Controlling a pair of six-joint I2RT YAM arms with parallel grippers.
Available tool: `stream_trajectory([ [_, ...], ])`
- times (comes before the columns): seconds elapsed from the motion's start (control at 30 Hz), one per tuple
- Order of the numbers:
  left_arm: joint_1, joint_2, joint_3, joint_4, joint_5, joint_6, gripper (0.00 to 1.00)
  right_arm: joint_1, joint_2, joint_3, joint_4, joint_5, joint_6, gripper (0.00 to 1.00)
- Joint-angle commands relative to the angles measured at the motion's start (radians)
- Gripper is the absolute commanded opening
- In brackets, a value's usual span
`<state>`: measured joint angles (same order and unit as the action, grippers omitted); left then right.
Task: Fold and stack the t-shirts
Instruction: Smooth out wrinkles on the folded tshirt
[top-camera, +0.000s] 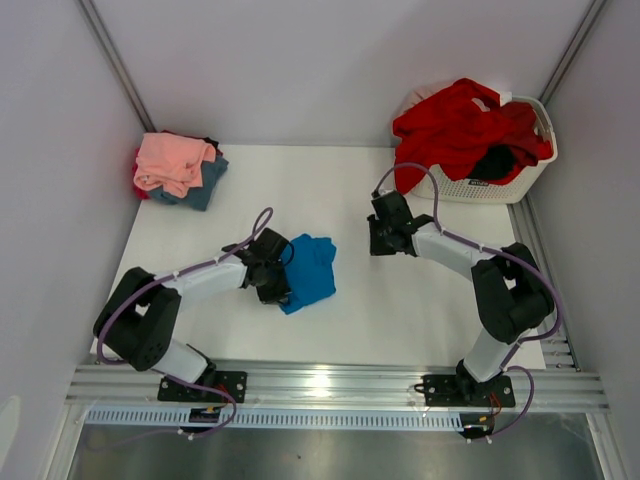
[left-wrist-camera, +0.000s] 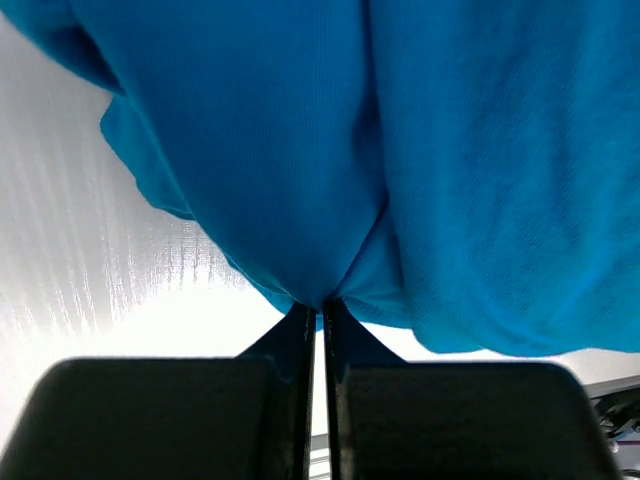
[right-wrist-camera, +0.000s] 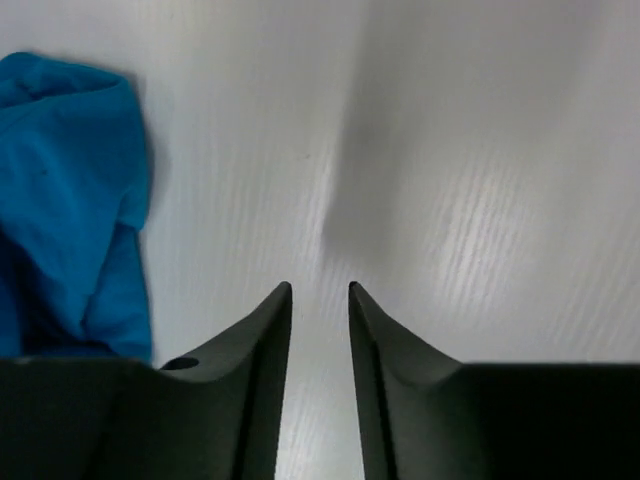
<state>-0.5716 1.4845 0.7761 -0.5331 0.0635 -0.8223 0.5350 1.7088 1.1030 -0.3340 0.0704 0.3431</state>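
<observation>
In the centre of the top view the blue tee (top-camera: 310, 268) lies bunched on the tabletop (top-camera: 400, 320), its edge pinched in the left end effector (left-wrist-camera: 320, 305); the right end effector (right-wrist-camera: 320, 290) hangs nearby, narrow and empty. The folding of this tee seems in hand: next, I think, the right one must take a free edge to spread it.

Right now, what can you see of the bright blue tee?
The blue tee is soft knit cloth, bright blue, bunched into a loose creased heap. It lies on the white table, left of centre. The left gripper is shut on a pinch of its edge. Nothing else touches it.
</observation>
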Motion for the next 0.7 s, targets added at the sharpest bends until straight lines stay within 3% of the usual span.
stream_trajectory([
  [0.0,0.003,-0.007,0.012,0.035,0.022,-0.014,0.00,0.025,-0.054,-0.003,0.018,-0.115,0.023,0.36],
  [0.07,0.003,-0.006,0.028,0.033,0.021,-0.012,0.00,0.052,-0.098,-0.025,0.036,-0.152,0.040,0.48],
  [0.1,0.003,-0.001,0.034,0.036,0.021,-0.012,0.00,0.069,-0.116,-0.055,0.059,-0.179,0.066,0.59],
  [0.17,0.003,0.003,0.045,0.042,0.030,-0.011,0.00,0.075,-0.155,-0.083,0.094,-0.213,0.088,0.64],
  [0.43,-0.001,0.040,0.075,0.067,0.048,-0.020,0.01,0.091,-0.158,-0.164,0.193,-0.357,0.184,0.65],
  [0.67,-0.020,0.106,0.161,0.065,0.058,-0.024,0.00,0.138,-0.115,-0.167,0.248,-0.369,0.215,0.61],
])
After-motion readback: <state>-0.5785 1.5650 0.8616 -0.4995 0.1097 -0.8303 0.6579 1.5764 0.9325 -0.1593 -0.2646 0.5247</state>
